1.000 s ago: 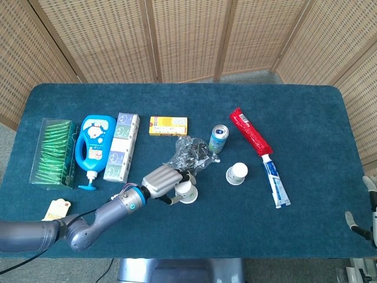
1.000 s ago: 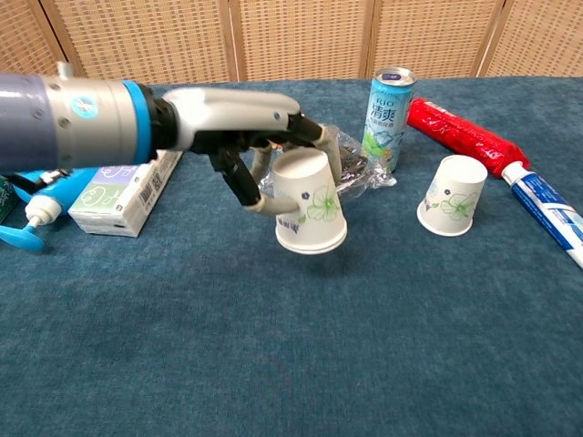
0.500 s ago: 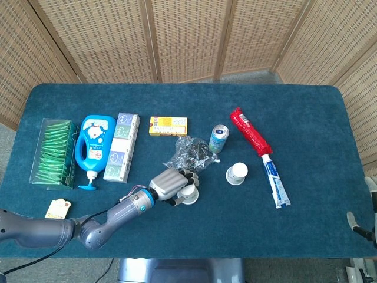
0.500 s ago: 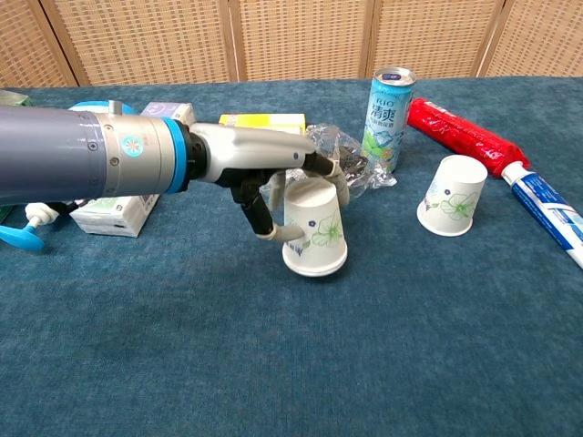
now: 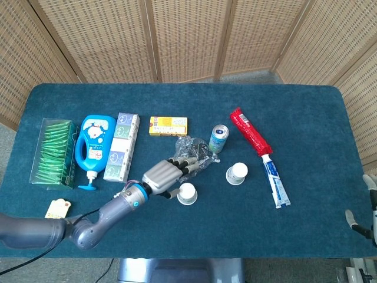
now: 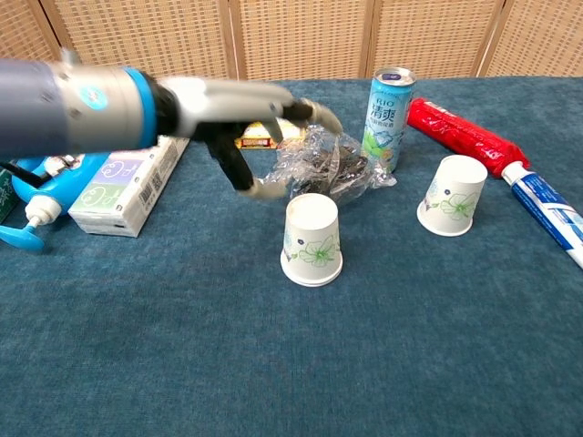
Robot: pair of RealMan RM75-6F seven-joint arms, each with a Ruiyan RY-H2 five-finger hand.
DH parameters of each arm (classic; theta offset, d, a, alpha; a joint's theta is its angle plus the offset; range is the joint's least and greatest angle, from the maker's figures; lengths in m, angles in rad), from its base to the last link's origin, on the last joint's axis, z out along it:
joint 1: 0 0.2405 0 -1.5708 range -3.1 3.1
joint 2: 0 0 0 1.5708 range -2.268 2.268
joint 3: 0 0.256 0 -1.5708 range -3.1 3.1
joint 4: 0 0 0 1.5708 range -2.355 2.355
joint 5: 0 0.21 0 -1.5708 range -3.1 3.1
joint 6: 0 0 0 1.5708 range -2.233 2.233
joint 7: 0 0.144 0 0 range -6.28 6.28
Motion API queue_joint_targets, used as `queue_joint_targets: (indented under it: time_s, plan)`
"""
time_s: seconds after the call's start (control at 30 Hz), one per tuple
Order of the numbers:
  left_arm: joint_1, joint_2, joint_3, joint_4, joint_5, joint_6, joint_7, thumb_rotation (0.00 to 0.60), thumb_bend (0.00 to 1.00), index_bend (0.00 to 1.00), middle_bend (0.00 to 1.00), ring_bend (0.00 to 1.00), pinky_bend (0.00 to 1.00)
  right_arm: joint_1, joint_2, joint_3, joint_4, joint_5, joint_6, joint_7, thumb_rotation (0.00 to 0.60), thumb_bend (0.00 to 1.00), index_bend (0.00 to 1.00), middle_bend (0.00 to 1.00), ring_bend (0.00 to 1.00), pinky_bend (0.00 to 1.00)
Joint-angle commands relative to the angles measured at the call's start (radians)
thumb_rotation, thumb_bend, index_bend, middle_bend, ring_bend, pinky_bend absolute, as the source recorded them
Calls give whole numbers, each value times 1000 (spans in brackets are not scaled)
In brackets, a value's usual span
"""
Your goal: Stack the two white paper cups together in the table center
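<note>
One white paper cup (image 5: 187,194) (image 6: 312,240) with a green flower print stands upside down on the blue table, near the middle. The second white cup (image 5: 237,174) (image 6: 453,208) stands upside down to its right, beside the toothpaste. My left hand (image 5: 168,174) (image 6: 250,123) hovers above and behind the first cup, fingers spread, holding nothing. Only a sliver of my right hand (image 5: 362,221) shows at the right edge of the head view, its fingers apart.
A crumpled clear plastic bag (image 6: 323,168) and a drink can (image 6: 390,107) lie just behind the cups. A red packet (image 6: 465,137) and toothpaste tube (image 6: 547,211) are at right. A tissue pack (image 6: 118,187), blue bottle (image 5: 94,144), yellow box (image 5: 168,125) and green packets (image 5: 52,152) lie left.
My left hand set the tilted cup down upright on its rim, let go of it, and rose up and back with its fingers spread.
</note>
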Motion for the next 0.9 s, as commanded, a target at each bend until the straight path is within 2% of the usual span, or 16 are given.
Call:
queue_joint_targets:
  time_s: [0.03, 0.33, 0.47, 0.67, 0.9]
  plan:
    - [42, 66, -2, -55, 39, 53, -21, 600, 467, 1, 0, 0, 149, 10, 2, 2, -6, -7, -9, -12, 600, 374, 0, 0, 0, 0]
    - [177, 249, 32, -205, 157, 205, -58, 600, 467, 24, 0, 0, 121, 74, -18, 9, -20, -22, -82, -58, 600, 375, 0, 0, 0, 5]
    - [254, 321, 66, -261, 229, 279, -71, 600, 468, 32, 0, 0, 108, 119, -29, 12, -32, -29, -136, -94, 600, 373, 0, 0, 0, 6]
    - [359, 402, 114, -321, 317, 368, -92, 600, 467, 47, 0, 0, 98, 195, -41, 22, -54, -42, -226, -105, 600, 376, 0, 0, 0, 6]
    - [464, 479, 144, -355, 388, 456, -128, 600, 467, 51, 0, 0, 97, 282, -56, 32, -76, -24, -340, -131, 600, 372, 0, 0, 0, 39]
